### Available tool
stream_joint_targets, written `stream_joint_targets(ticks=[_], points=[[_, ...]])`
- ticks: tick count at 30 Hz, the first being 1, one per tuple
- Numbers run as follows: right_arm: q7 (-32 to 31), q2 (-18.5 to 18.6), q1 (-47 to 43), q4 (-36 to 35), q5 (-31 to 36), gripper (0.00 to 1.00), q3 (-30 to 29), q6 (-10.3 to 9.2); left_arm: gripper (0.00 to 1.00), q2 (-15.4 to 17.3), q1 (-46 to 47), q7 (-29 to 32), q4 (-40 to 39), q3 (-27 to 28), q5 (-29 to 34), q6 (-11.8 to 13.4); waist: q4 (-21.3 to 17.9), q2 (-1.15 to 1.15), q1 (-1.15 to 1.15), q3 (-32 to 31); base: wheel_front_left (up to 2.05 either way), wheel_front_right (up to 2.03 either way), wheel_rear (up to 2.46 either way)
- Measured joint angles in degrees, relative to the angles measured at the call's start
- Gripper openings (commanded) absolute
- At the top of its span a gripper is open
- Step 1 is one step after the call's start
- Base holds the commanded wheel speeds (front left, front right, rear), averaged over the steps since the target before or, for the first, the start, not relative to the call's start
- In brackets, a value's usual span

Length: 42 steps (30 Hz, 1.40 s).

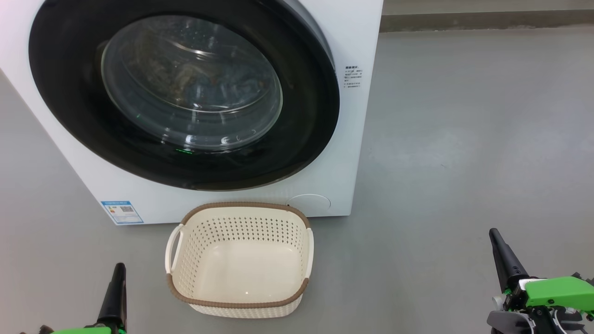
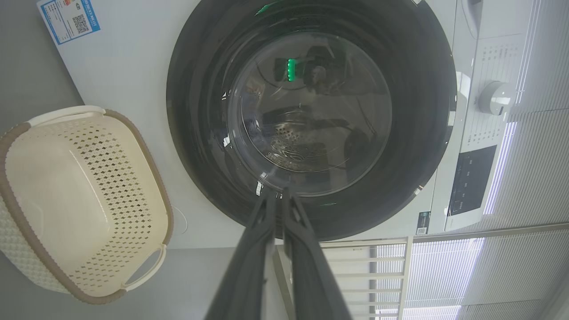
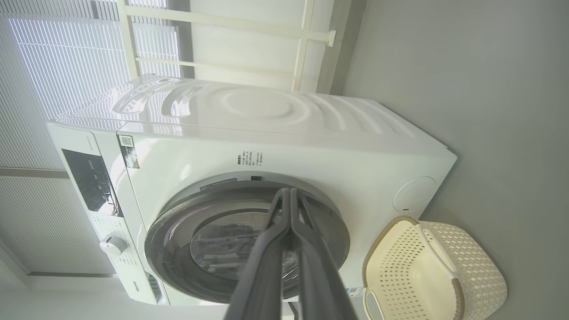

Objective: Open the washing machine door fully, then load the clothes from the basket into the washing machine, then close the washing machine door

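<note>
The white washing machine (image 1: 352, 139) stands in front of me. Its round glossy black door (image 1: 69, 93) lies shut against the front. Dim mottled shapes show behind the glass bowl (image 1: 190, 83); I cannot tell whether they are the clothes. The cream basket (image 1: 241, 205) sits on the floor just before the machine, and its inside is bare. My left gripper (image 1: 120, 268) is shut at the lower left, beside the basket. My right gripper (image 1: 493, 232) is shut at the lower right, well clear of it. In the wrist views, both the left gripper (image 2: 280, 192) and the right gripper (image 3: 290, 191) point at the door with nothing between their fingers.
Grey floor (image 1: 464, 162) stretches to the right of the machine up to a wall skirting (image 1: 487, 21). A control panel with a knob (image 2: 495, 97) tops the machine's front. A white rack (image 3: 302, 35) and window blinds (image 3: 66, 58) stand behind it.
</note>
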<state>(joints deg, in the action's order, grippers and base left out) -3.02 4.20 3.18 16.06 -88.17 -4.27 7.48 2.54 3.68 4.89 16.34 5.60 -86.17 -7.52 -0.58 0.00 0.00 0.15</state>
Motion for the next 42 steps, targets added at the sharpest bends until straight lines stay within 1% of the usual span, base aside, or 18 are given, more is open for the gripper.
stream_joint_targets(ticks=[9,42], points=[[-1.4,-0.2,0.3,-0.1,-5.4,0.0,-1.0,-0.01,0.0,-0.2,0.3,1.2,-0.2,-0.4,-5.4,0.0,0.6,0.0,0.0,-0.1,0.0,0.0,0.0],[-1.5,-0.3,1.0,-0.2,-5.4,0.0,-1.4,-0.1,0.0,-0.2,0.9,1.2,-0.2,-0.5,-5.5,0.0,0.6,0.0,0.0,-0.1,0.0,0.0,0.0]])
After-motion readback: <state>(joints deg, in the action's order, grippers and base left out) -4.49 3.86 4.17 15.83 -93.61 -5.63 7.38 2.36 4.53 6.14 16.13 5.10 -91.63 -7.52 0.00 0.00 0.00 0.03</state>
